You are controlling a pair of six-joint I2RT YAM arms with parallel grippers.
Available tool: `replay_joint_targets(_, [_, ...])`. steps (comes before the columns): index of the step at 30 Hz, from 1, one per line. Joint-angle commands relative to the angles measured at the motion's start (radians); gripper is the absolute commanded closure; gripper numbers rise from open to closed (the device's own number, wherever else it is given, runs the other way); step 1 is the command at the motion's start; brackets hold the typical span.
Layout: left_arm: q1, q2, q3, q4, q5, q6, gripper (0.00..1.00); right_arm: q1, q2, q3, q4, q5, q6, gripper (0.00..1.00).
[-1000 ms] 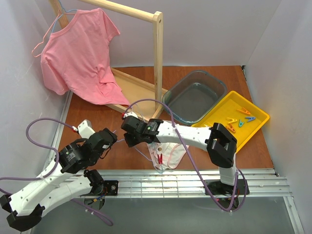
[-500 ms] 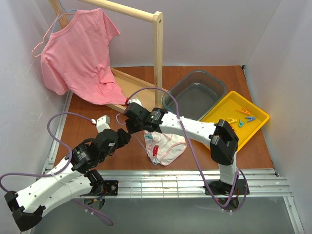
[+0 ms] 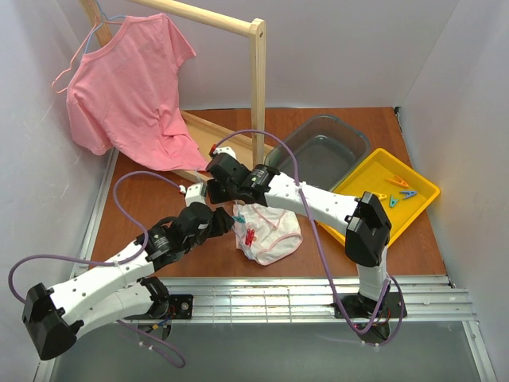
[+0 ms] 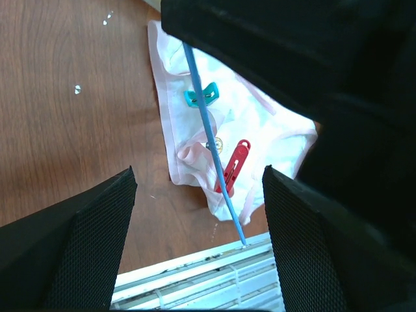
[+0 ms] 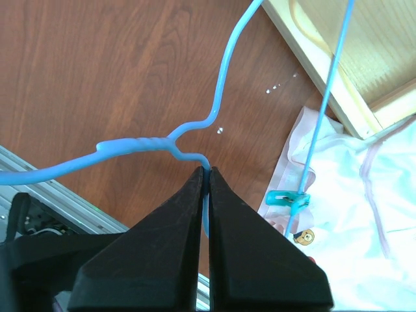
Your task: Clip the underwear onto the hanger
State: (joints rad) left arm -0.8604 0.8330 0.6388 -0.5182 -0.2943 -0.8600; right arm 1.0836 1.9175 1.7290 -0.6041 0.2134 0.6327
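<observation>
Right gripper (image 5: 208, 174): clenched on the hanger (image 5: 136, 144). The wire is pinched between its two fingers just below the twisted neck.
Left gripper (image 4: 198, 181): released. Its jaws are held well apart with nothing between them. It is poised above the underwear (image 3: 274, 231), just beside the right gripper in the top view.
Hanger: thin light-blue wire. Its hook end is seen curving away over the table (image 3: 151, 207), and its straight bar is seen running across the underwear.
Underwear: white with pale pink trim, bunched at the near side of the table between the two arms, directly under the hanger bar.
Teal peg (image 4: 201, 97): seated on the bar at the upper edge of the fabric.
Red peg (image 4: 234, 166): placed on the fabric, touching the bar lower down. Whether the wire is gripped by it cannot be told.
T-shirt (image 3: 127, 95): pink, hung from the wooden stand (image 3: 258, 103) at the far left.
Tub (image 3: 326, 159): clear, set right of the stand.
Tray (image 3: 372, 169): yellow, just beside the tub, with loose pegs (image 3: 390, 195) inside.
</observation>
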Motion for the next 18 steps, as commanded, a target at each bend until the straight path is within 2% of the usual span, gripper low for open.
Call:
replay_joint_targets(1, [-0.003,0.043,0.013,0.04,-0.008,0.023,0.3,-0.008,-0.037,0.05,0.015,0.007,0.021,0.99])
replay_joint_targets(8, [-0.006,0.089,0.016,0.069,-0.049,0.026,0.31,-0.011,-0.052,0.057,0.015,-0.009,0.036,0.99])
replay_joint_targets(18, [-0.025,0.143,0.007,0.119,-0.055,0.012,0.46,-0.021,-0.069,0.083,0.023,-0.019,0.087,0.99])
